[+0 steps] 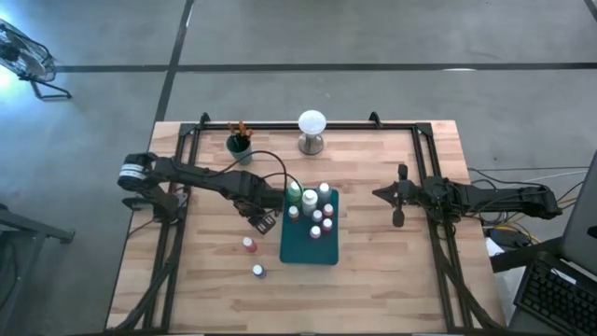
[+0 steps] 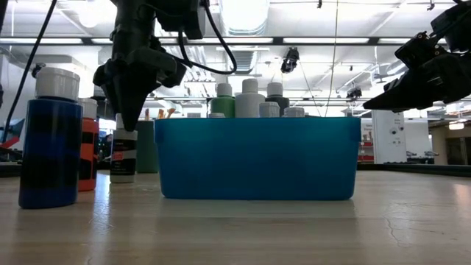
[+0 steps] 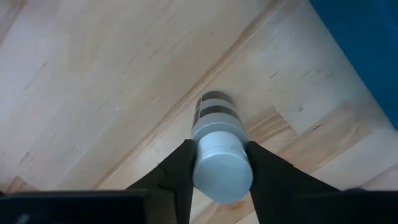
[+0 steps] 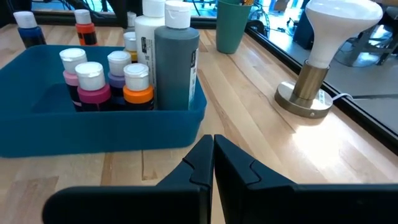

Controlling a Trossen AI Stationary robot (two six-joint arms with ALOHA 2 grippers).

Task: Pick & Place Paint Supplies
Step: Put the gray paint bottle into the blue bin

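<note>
Left wrist view: left tool (image 3: 219, 171) around white-capped bottle (image 3: 219, 152).

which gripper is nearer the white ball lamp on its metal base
Right, I'd judge, but it's close. The right gripper hangs off to the lamp's right side, fingers shut. The left gripper sits lower left of it, around a black-and-white bottle beside the teal tray.

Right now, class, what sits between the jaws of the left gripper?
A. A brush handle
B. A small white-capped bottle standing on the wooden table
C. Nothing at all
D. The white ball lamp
B. In the left wrist view the left gripper has a jaw on each side of a white-capped bottle standing on the table, beside the teal bin.
</note>
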